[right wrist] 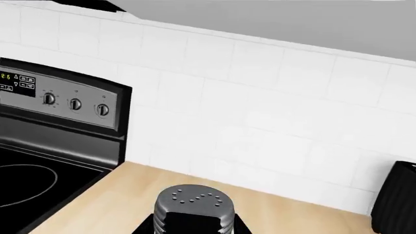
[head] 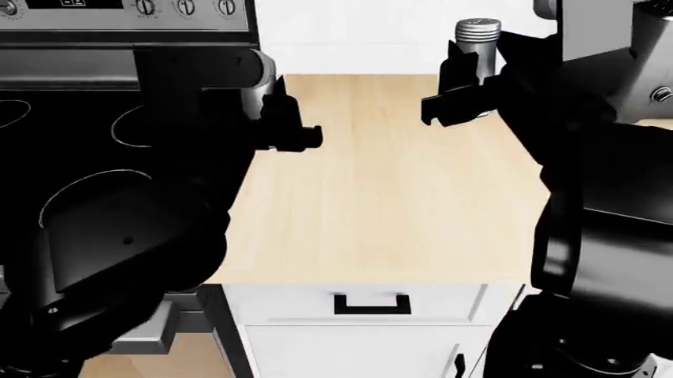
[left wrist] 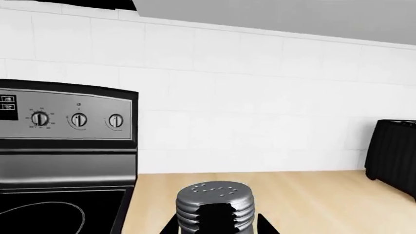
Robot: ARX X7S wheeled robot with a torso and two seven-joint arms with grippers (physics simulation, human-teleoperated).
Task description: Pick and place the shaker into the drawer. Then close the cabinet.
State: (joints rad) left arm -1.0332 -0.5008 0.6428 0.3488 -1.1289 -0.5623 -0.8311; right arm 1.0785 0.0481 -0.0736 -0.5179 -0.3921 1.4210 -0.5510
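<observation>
The shaker, a small silver cylinder with a ribbed domed cap, is up off the wooden counter at the back right, between the fingers of my right gripper. In the right wrist view the shaker fills the lower centre, with dark fingers against its sides. My left gripper hovers over the counter's left part, beside the stove, closed on a second silver shaker. The left wrist view shows that shaker between its fingertips. The drawer under the counter shows its front and black handle.
A black stove with a knob panel stands left of the wooden counter. A dark ribbed toaster stands at the counter's right by the white tiled wall. A cabinet door handle shows below the drawer.
</observation>
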